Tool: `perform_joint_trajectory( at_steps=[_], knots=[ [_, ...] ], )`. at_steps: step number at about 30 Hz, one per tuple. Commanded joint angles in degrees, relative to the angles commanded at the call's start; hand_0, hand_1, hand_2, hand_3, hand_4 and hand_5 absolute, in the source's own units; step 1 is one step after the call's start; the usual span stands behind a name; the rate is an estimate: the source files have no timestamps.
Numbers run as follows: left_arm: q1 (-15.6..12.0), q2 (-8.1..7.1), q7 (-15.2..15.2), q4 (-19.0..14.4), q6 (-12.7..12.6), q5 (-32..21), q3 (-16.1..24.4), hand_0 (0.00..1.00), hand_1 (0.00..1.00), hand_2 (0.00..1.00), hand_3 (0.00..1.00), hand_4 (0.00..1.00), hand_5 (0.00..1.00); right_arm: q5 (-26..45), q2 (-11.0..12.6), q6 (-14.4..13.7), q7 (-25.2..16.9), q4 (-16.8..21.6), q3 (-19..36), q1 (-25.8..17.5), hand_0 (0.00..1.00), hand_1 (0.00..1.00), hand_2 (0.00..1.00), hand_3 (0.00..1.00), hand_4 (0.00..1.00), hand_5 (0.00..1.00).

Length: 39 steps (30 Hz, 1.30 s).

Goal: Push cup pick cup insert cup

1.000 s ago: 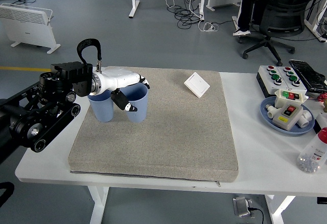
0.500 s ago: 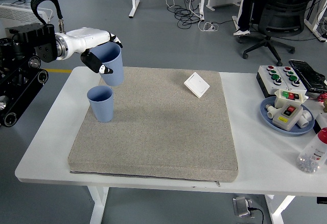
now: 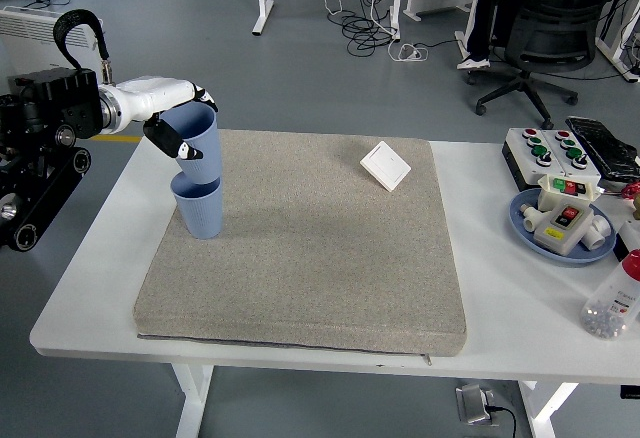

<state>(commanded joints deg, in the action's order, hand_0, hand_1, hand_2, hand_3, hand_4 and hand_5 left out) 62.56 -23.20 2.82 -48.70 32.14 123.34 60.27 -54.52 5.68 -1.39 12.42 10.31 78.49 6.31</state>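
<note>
The left hand (image 3: 168, 116) comes in from the left side and its fingers (image 3: 172, 139) are closed around the rim of the upper blue cup (image 3: 196, 146). This cup is tilted a little, and its bottom part is just at the mouth of the lower blue cup (image 3: 200, 212). The lower blue cup stands upright on the grey mat (image 3: 320, 248), near the mat's left edge. The mat covers most of the white tabletop (image 3: 500, 258). A small white square switch (image 3: 385, 165) lies on the far part of the mat, well apart from the cups. On the right of the tabletop are a box with coloured buttons (image 3: 545, 151), a blue plate (image 3: 530, 228) with white parts on it, and a clear bottle (image 3: 612, 308) near the edge.
</note>
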Motion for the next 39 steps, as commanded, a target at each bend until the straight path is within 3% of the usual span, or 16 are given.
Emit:
perform_joint_trajectory(
  at_steps=[39],
  knots=[
    [0.2,1.98,3.0,6.9,-3.8,3.3,-2.5,0.481,0.500,0.497,0.417,0.435,0.002,0.3,0.1,0.0,0.0,0.0,-0.6,0.0,0.769,0.682,0.706,0.574,0.127,0.489]
  ],
)
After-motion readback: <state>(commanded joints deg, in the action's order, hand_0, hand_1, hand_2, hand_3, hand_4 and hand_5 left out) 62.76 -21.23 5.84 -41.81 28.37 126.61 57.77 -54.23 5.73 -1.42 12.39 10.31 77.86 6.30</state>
